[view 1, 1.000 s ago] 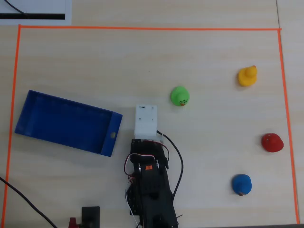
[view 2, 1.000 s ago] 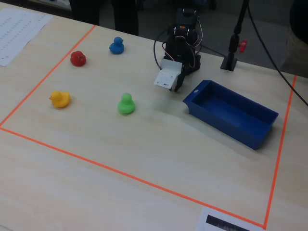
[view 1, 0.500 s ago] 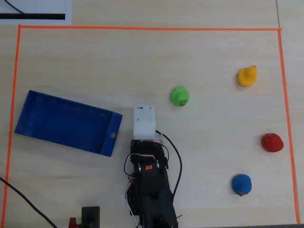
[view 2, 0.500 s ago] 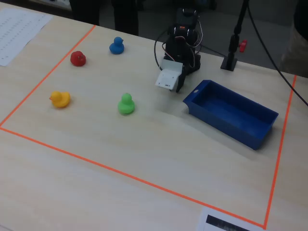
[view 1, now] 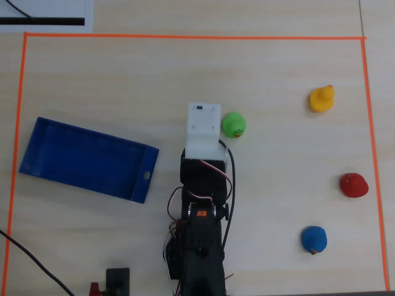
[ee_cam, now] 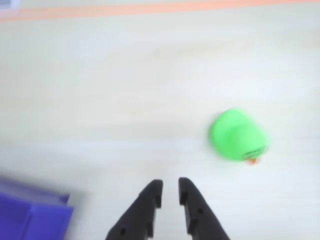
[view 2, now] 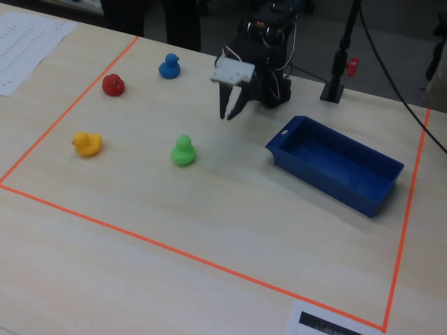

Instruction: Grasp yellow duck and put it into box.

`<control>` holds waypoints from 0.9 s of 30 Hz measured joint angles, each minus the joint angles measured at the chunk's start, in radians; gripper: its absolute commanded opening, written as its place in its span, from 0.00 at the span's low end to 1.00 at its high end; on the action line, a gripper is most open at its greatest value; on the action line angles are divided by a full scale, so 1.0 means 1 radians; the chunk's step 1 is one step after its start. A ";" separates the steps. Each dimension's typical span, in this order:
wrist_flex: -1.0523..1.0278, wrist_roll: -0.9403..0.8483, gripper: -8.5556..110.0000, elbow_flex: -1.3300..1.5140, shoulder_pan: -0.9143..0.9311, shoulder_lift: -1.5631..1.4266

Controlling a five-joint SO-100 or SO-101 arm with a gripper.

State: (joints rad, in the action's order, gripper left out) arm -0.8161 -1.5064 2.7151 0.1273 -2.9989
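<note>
The yellow duck (view 1: 321, 98) stands at the far right in the overhead view and at the left in the fixed view (view 2: 86, 144); it is out of the wrist view. The dark-blue box (view 1: 86, 159) lies empty at the left in the overhead view, at the right in the fixed view (view 2: 335, 164), and its corner shows in the wrist view (ee_cam: 30, 215). My gripper (ee_cam: 170, 186) hangs above the table between box and green duck, also in the fixed view (view 2: 229, 115). Its jaws stand a narrow gap apart, holding nothing. In the overhead view the white wrist housing (view 1: 203, 129) hides the fingers.
A green duck (view 1: 234, 124) sits just right of the gripper, also in the wrist view (ee_cam: 237, 135), but left of it in the fixed view (view 2: 183, 151). A red duck (view 1: 353, 185) and a blue duck (view 1: 313, 238) stand at the right. Orange tape (view 1: 185, 37) borders the work area.
</note>
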 measured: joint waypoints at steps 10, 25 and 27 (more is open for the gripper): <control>0.067 0.034 0.07 -0.735 0.258 0.772; 0.505 0.107 0.07 -1.083 0.502 1.506; 0.586 0.107 0.07 -1.083 0.529 1.571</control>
State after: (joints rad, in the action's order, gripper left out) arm -0.2301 -1.3990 1.6322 0.6565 -1.4281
